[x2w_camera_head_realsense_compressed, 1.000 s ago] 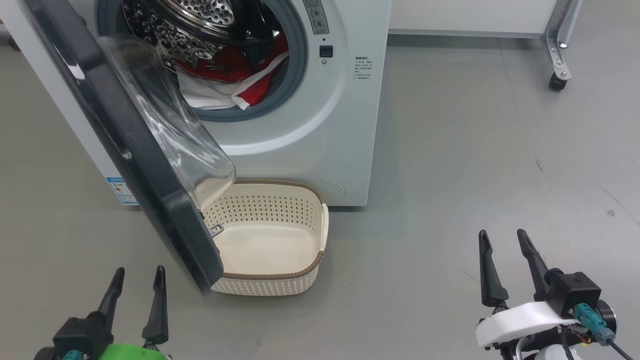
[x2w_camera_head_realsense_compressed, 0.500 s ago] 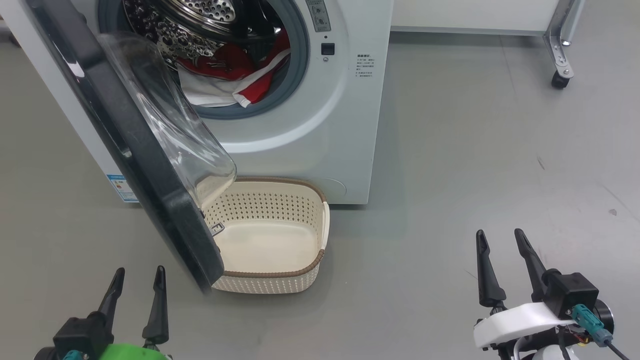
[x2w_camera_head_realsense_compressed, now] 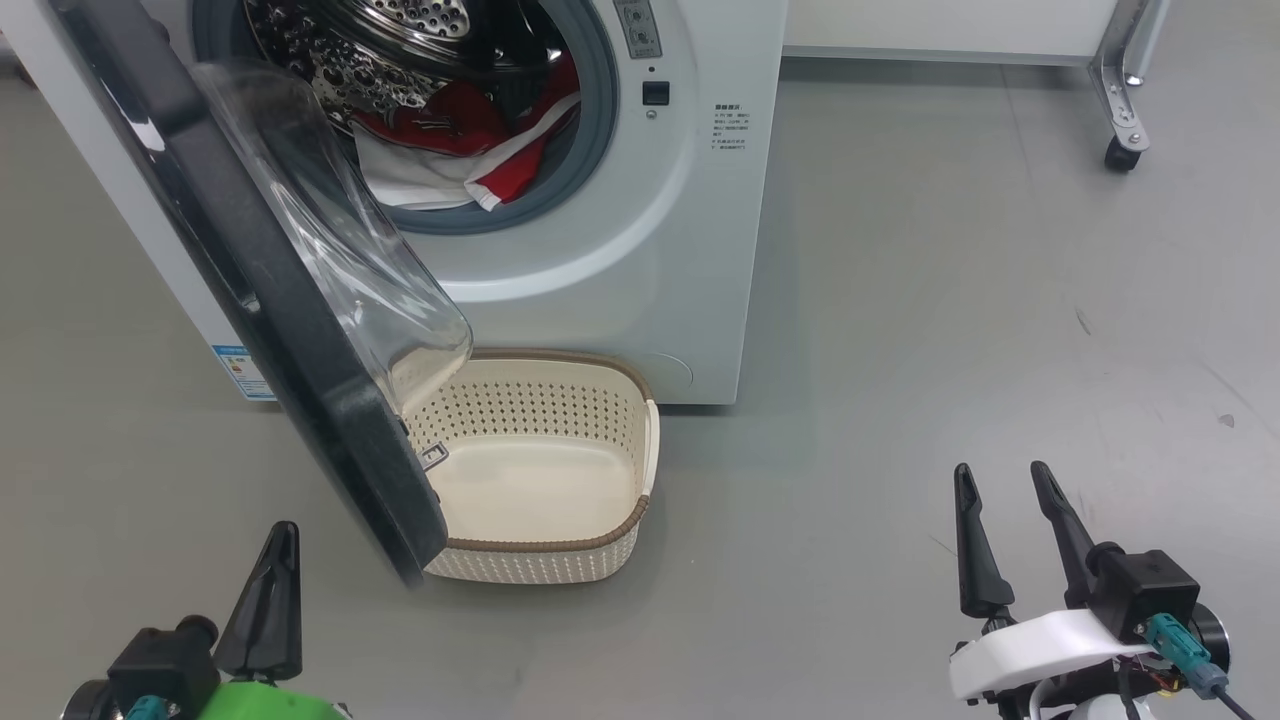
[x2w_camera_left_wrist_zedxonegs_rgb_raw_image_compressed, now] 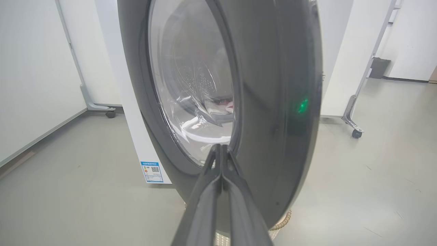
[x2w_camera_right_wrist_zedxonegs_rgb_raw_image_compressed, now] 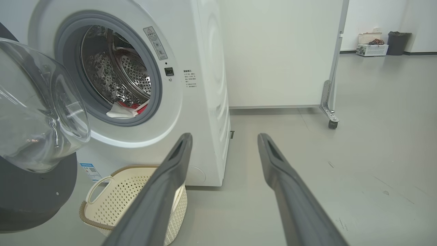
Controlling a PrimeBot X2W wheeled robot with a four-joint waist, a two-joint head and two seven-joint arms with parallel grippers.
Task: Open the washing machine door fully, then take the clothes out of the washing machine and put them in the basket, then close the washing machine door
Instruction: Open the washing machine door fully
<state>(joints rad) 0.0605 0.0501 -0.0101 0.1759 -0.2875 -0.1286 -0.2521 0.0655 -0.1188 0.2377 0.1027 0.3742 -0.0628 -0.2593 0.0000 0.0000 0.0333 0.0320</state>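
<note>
Washing machine door (x2w_camera_head_realsense_compressed: 260,300) stood part-open over the basket (x2w_camera_head_realsense_compressed: 530,565); you needed to push its rim wider with the left pincer (x2w_camera_head_realsense_compressed: 284,535), fingers together, empty; right pincer (x2w_camera_head_realsense_compressed: 1001,470) stood apart.

A smooth grey floor (x2w_camera_head_realsense_compressed: 900,300) lies all around, with a few small dark scuffs (x2w_camera_head_realsense_compressed: 1225,422) at the right; a white partition panel (x2w_camera_right_wrist_zedxonegs_rgb_raw_image_compressed: 280,51) stands on a metal leg (x2w_camera_right_wrist_zedxonegs_rgb_raw_image_compressed: 327,97) ending in a black caster (x2w_camera_right_wrist_zedxonegs_rgb_raw_image_compressed: 332,124); far off by the wall sit a dark bin (x2w_camera_right_wrist_zedxonegs_rgb_raw_image_compressed: 398,42) and a white vented box (x2w_camera_right_wrist_zedxonegs_rgb_raw_image_compressed: 372,50), just beside each other; another caster (x2w_camera_left_wrist_zedxonegs_rgb_raw_image_compressed: 110,113) rests near a pale wall (x2w_camera_left_wrist_zedxonegs_rgb_raw_image_compressed: 30,68).
</note>
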